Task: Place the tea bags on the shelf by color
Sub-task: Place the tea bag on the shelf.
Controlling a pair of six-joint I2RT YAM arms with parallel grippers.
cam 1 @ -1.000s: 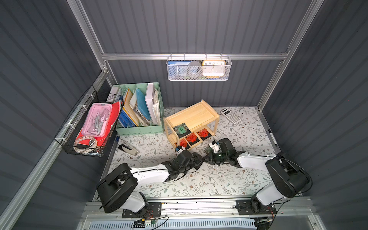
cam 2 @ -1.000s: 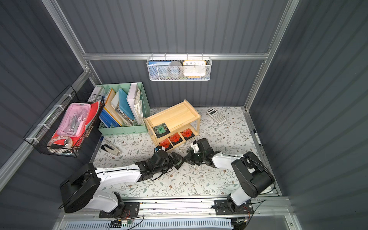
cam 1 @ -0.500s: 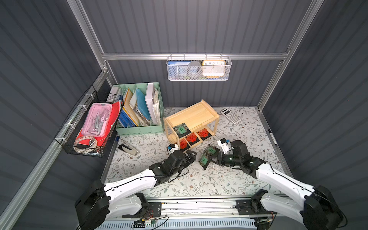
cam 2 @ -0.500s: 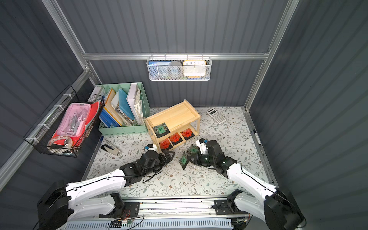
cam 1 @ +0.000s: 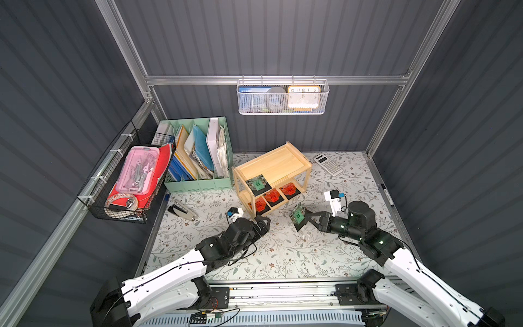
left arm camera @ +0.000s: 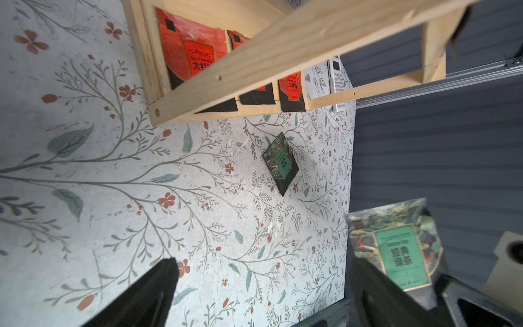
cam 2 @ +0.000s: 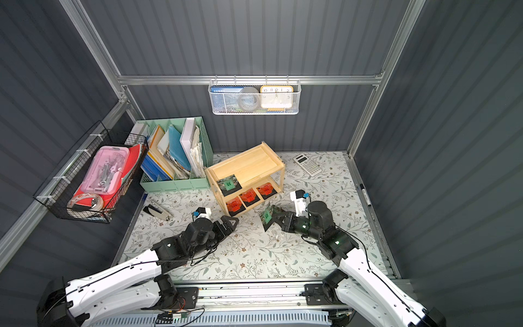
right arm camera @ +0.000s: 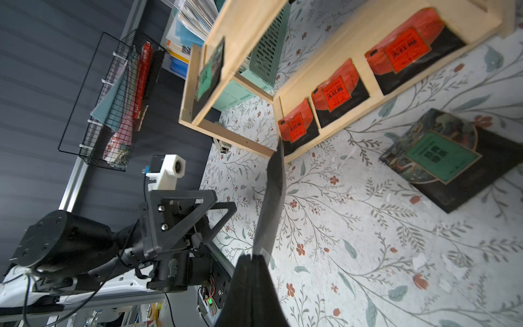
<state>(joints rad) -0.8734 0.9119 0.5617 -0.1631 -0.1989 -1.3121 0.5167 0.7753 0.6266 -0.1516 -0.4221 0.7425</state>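
Right pincer (cam 1: 305, 217) is clamped on one green tea bag (cam 1: 297, 215), held tilted clear of the desk (cam 1: 283, 254), just in front of the shelf (cam 1: 278, 162). In both top views the bag sits nearer the shelf than half a second earlier. Left pincer (cam 1: 263, 222) is open and empty, having moved up and back to the left. A second green bag (left arm camera: 280, 162) lies flat on the desk. Shelf contents are unchanged: upper-tier green bag (cam 1: 257, 184), and three orange-red bags (cam 1: 272, 196) on the lower tier.

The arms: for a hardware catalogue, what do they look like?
Left arm and right arm: white links, black joints, thin black cables, green lights on the right. Left end effector and right end effector: black, triangular-framed, white camera blocks.
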